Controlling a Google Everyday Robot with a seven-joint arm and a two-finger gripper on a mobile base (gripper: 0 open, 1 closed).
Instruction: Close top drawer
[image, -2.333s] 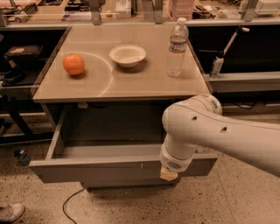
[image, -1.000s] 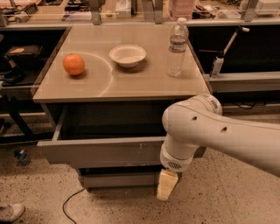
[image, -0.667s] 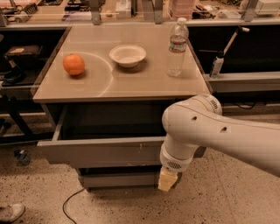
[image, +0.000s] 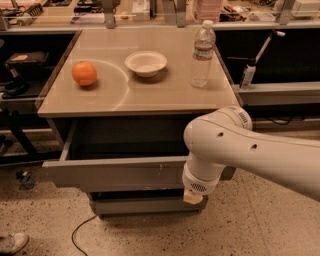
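**Top drawer part shut, still proud of the cabinet**

Since two seconds back the top drawer (image: 115, 172) has slid well in, and the gripper tip has stayed at about the same height. The drawer stands out from the cabinet (image: 150, 100), its dark well showing. Stiff metal, probably light on its slides. No handle, so push flat on the front. Gripper (image: 192, 196) hangs at the front's lower right edge, nearly closed; contact: cannot tell.

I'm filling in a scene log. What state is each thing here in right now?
top drawer: open, pulled out from under the tabletop.
water bottle: upright on the tabletop, cap on.
bowl: right way up on the tabletop.
orange: whole, resting on the tabletop.
gripper: low in front of the drawer front's right end, mostly hidden by the arm.
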